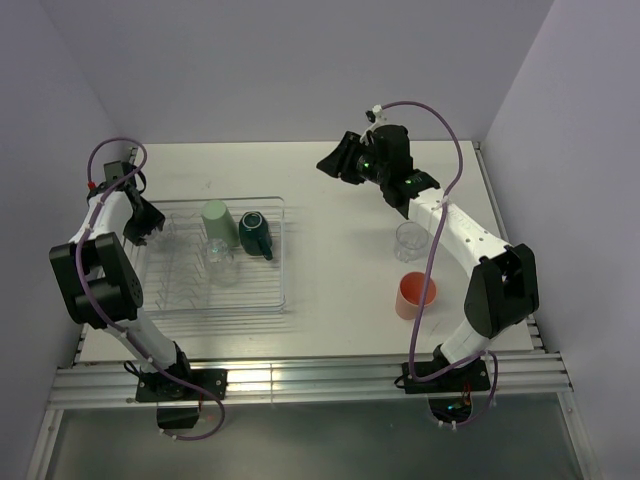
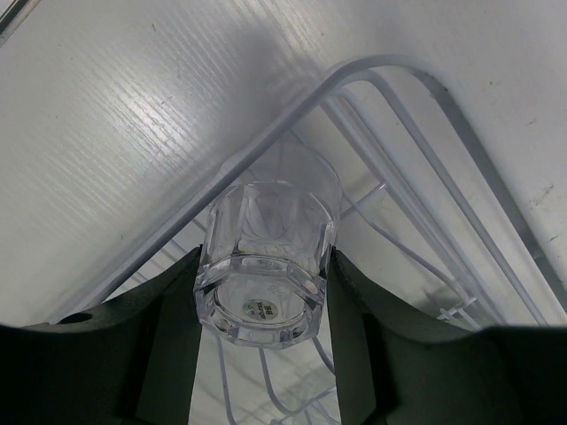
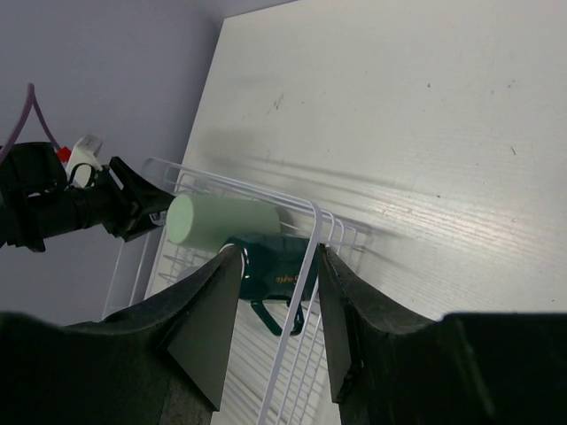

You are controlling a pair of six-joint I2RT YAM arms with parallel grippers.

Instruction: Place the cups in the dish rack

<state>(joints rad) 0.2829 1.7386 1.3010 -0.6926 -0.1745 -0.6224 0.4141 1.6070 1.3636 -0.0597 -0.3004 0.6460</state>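
The wire dish rack [image 1: 270, 300] lies left of centre. In it stand a pale green tumbler [image 1: 214, 222], a dark teal mug [image 1: 254, 232] and a clear glass [image 1: 222, 266]. My left gripper [image 1: 146, 222] is at the rack's far left corner, shut on another clear glass [image 2: 266, 266], held base towards the camera just inside the rack's rim [image 2: 372, 66]. My right gripper [image 1: 340, 160] is open and empty, high over the far table. Its wrist view shows the green tumbler [image 3: 226, 221], the teal mug [image 3: 275, 270] and the rack's rim [image 3: 312, 232] far below.
A third clear glass [image 1: 410, 240] and a salmon-pink tumbler [image 1: 415, 295] stand on the table to the right, beside the right arm [image 1: 470, 245]. Walls close in on the left, back and right. The table's front edge is a metal rail [image 1: 300, 378].
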